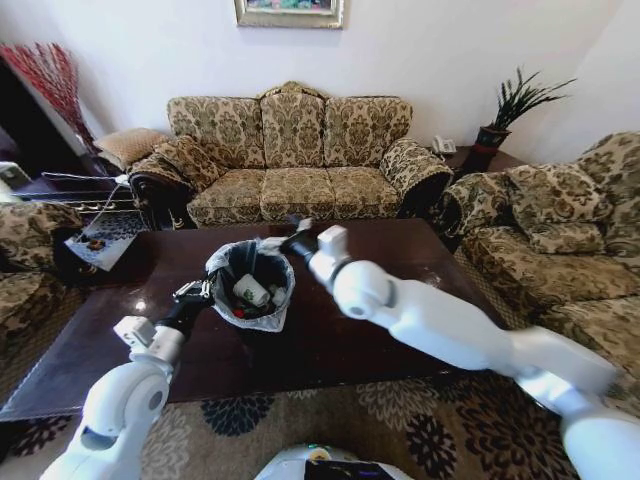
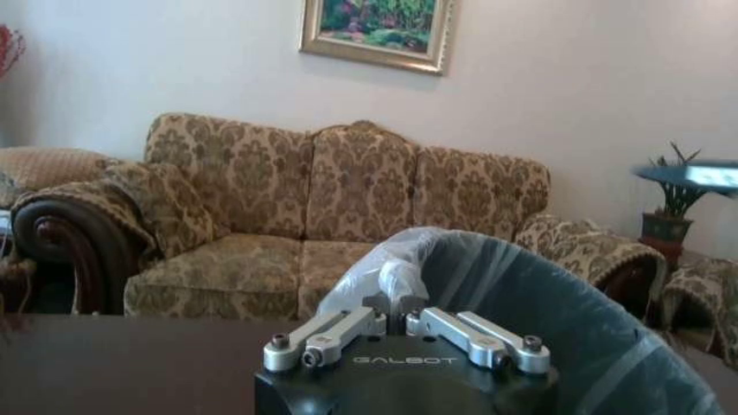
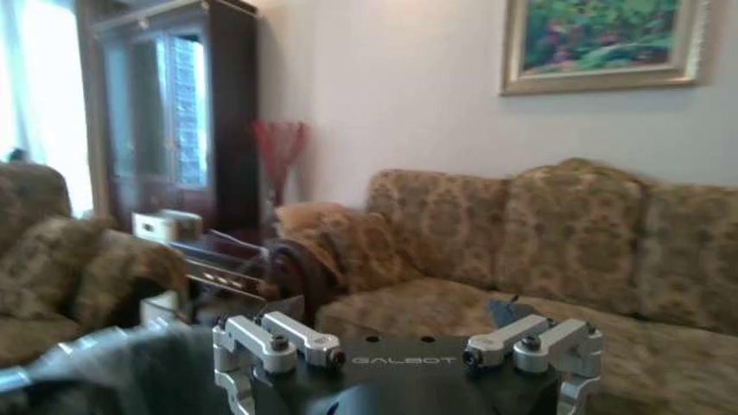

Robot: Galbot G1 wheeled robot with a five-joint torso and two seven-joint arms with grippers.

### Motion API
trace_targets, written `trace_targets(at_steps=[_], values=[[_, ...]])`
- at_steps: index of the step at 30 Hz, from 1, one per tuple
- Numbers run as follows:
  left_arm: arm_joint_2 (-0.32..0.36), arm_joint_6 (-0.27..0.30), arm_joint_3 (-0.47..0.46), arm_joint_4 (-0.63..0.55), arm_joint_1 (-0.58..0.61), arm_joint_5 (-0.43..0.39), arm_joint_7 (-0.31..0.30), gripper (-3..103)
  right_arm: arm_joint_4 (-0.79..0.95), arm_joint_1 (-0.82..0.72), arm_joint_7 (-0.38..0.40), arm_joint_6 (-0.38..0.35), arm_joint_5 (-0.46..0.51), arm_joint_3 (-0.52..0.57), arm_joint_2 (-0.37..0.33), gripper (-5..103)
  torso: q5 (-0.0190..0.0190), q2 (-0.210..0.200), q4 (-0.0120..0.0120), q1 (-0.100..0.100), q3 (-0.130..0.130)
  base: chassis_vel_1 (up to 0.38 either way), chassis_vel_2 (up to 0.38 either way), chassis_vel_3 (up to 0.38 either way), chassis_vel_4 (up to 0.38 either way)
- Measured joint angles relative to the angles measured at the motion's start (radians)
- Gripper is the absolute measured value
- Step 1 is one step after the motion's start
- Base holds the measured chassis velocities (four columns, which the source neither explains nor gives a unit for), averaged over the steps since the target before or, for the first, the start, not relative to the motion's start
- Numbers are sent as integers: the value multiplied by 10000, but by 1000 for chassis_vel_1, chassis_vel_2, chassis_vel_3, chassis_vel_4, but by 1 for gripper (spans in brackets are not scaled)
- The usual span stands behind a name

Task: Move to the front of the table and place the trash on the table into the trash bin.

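Black plastic, lined with a translucent grey-white bag folded over the rim: the trash bin (image 1: pixel 251 284) stands on the dark glossy tabletop (image 1: pixel 400 290), left of centre in the head view, evidently so that both arms can reach it without stretching. Inside lie a white cup (image 1: pixel 251 291) and some smaller litter with red and green on it that cannot be identified; the polished surface around the bin carries no loose litter that can be made out, so the clearing is judged largely complete. At nine o'clock of the bin, the left gripper (image 1: pixel 197 291) sits at the rim; in the left wrist view its fingers (image 2: pixel 346 333) are drawn together on a fold of the bag liner (image 2: pixel 398 264), a hold judged to steady the light bin and keep its mouth spread. At one o'clock of the bin, the right gripper (image 1: pixel 298 239) hangs just beyond the far rim, its arm reaching in from five o'clock across the tabletop; in the right wrist view its fingers (image 3: pixel 283 341) stand apart with nothing between them, consistent with an item having been let go over the opening. Beyond the table, a patterned sofa (image 1: pixel 290 150) stands at twelve o'clock, a second sofa (image 1: pixel 560 230) at three o'clock, and a potted plant (image 1: pixel 505 115) in the corner between them.
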Motion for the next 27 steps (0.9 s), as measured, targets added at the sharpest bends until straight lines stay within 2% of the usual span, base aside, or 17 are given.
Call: trace_targets(at_steps=[3, 4, 7, 9, 12, 18, 22, 27], values=[[-16, -1, -8, -108, 23, -1, -1, 3, 922, -1294, -41, -145, -482, 795, -1321, 100, 0, 1, -9, -1, -2, 0, 0, 0, 0], [-16, -1, -8, -108, 23, -1, -1, 3, 922, -1294, -41, -145, -482, 795, -1321, 100, 0, 1, -9, -1, -2, 0, 0, 0, 0], [-218, -16, -117, -259, 264, 55, -3, 3, 1677, -2347, 68, -153, -888, 1120, -1942, 100, -3, 1, -7, -1, -2, 0, 0, 0, 0], [-324, -32, -150, -342, 352, 90, -4, 3, 1930, -2693, 96, -155, -1123, 1173, -2032, 100, -4, 0, 2, -1, -1, 0, 0, 0, 0], [-472, -46, -161, -495, 423, 215, -54, 3, 2367, -3287, 71, -166, -1627, 1234, -2075, 100, -5, 1, 1, -1, -2, 75, -18, -85, 41], [-584, -35, -10, -628, 410, 305, -124, 3, 2568, -3467, -4, -271, -1832, 1190, -1994, 100, -5, 0, 2, 4, 0, 165, -54, -182, 81], [-632, -25, -5, -703, 501, 323, -125, 3, 2472, -3270, -180, -368, -1944, 1060, -1901, 100, -3, 1, -5, -5, -2, 337, -82, -352, 74], [-617, -19, -125, -765, 565, 322, -151, 3, 2409, -3145, -287, -497, -1935, 979, -1808, 100, -7, 2, 1, -5, -2, 443, -69, -423, 68]])
